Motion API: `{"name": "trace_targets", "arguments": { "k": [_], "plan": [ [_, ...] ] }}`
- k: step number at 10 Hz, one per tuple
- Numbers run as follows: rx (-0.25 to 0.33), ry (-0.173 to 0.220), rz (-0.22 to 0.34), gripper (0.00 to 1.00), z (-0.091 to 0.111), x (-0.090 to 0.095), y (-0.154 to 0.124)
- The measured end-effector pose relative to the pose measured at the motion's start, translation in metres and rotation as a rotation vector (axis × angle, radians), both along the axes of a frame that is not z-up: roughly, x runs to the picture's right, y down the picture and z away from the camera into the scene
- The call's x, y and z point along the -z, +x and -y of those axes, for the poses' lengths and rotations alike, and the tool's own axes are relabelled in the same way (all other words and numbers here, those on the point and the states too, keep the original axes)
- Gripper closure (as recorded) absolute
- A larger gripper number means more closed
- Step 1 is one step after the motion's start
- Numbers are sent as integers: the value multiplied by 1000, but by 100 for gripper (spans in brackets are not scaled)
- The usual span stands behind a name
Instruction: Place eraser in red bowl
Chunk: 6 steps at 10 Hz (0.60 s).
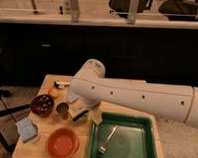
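**Operator:** Where is the hand point(97, 117) right now?

**Spotter:** Your hand hangs below the white arm point(136, 98), high over the bench point(36, 148). It is above the left rim of the green tray point(128, 118). I cannot tell whether it is wide or narrow, because the arm's bulk covers most of it.

**Operator:** And the eraser point(80, 114)?

**Spotter:** The eraser lies on the bench just left of your hand. It is a pale block with a dark edge, set at a slant. On its other side stands a small metal cup point(63, 110), very close to it. The arm overhangs the eraser's upper end. From here I cannot tell whether your hand touches the eraser.

**Operator:** Where is the red bowl point(63, 142) from there?

**Spotter:** The red bowl is nearer the front edge of the bench, ahead of the eraser and a little left, apart from it. Its plain orange-red inside faces up.

**Operator:** What else is around you?

**Spotter:** A dark maroon bowl point(42, 104) stands left of the cup, and a light blue sponge point(28, 129) lies near the bench's left edge. A fork point(105, 141) lies inside the tray.
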<state>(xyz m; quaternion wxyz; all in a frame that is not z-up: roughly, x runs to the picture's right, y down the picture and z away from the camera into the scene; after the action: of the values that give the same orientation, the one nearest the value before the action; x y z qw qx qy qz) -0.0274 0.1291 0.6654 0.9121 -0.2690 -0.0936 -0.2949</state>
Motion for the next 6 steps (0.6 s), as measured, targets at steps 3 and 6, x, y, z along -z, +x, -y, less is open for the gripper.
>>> {"name": "trace_targets", "arguments": {
  "k": [3,6],
  "plan": [
    [-6,2,4,20,0,0,-1],
    [-49,6,18,20,12,-17,-15]
  ]
}}
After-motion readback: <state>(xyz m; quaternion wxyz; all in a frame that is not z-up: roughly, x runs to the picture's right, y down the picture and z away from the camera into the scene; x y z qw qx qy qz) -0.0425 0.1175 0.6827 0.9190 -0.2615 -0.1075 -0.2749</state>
